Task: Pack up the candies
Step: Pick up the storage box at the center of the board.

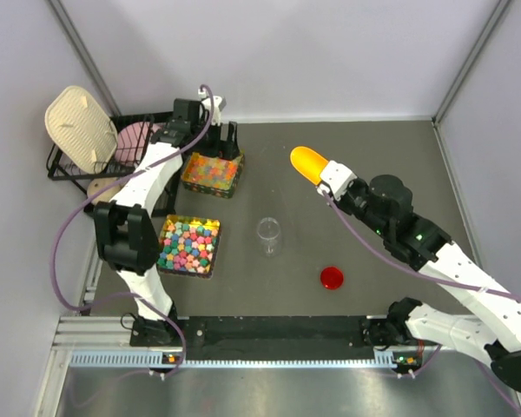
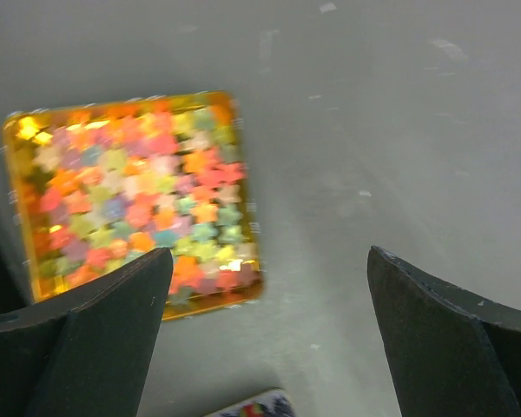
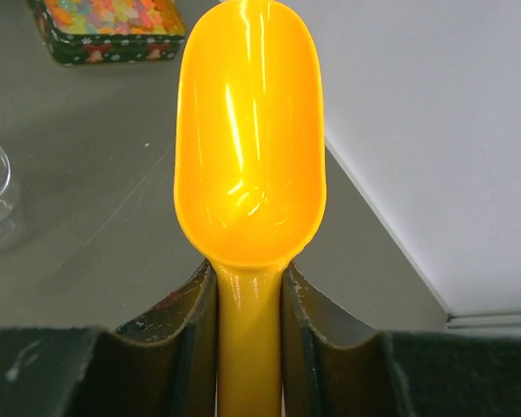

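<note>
Gripping a glossy orange plastic scoop (image 1: 309, 162) by its handle: right tool (image 1: 334, 180), jaws narrow and clamped on both sides of the handle. The scoop is up off the dark grey table (image 1: 373, 261), far side, right of centre, tip aimed far-left. In the right wrist view the bowl faces up.

Left tool (image 1: 223, 143): spread wide and holding nothing. Its black fingers (image 2: 78, 347) stand far apart in the left wrist view. It hangs at the far edge of the square gold-lined tin (image 1: 187, 181).

Task item: the tiny orange, yellow, pink and pale green candies (image 1: 213, 174) all sit in that tin, far-left part of the table. The right wrist view shows the tin wall is dark green with a printed pattern.

Other items:
- A second square gold-lined tin (image 1: 215, 228) sits nearer the arm bases, apart from the first. It is full of larger chunky candies in blue, green, magenta and yellow (image 1: 189, 246).
- A clear glass cup (image 1: 268, 234) stands upright mid-table, just right of the second tin.
- A flat round red lid (image 1: 332, 278) lies near-right of the cup, apart from it.
- A black wire rack (image 1: 59, 167) sits at the far-left corner with a beige perforated plate (image 1: 80, 129) leaning in it.
</note>
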Available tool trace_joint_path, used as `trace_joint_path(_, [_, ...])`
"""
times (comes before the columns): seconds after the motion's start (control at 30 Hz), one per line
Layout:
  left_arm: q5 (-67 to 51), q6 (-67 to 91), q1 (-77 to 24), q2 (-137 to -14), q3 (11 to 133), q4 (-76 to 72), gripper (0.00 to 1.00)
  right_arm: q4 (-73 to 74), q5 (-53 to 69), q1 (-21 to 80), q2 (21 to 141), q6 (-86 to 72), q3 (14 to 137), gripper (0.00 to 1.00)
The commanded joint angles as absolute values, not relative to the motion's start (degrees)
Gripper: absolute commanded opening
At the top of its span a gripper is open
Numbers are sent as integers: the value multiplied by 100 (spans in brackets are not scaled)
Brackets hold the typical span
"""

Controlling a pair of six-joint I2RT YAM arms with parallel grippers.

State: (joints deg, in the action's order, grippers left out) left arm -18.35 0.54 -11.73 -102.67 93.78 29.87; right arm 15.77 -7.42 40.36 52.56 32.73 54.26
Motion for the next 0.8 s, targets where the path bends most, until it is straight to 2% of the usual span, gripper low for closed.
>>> trace_joint_path(0.0, [-670,-114,-1151,-10573,9922,3032,99,1424,-923,3999,5124,3094,5300,0])
trace_joint_path(0.17, [165,-360,-1151,-10968,10107,3006,99,1406,-896,3990,5142,3085,5221,0])
trace_joint_path(0.53, [316,-641,-923,-11918,10845,3463,98,1415,-800,3999,5133,3041,5150,0])
trace_joint_path(0.67, [518,-712,-835,-12198,11030,3533,91,1424,-765,3990,5142,3032,5133,0])
trace_joint_path(0.77, [659,-764,-782,-12392,11206,3656,90,1415,-730,3990,5133,3023,5124,0])
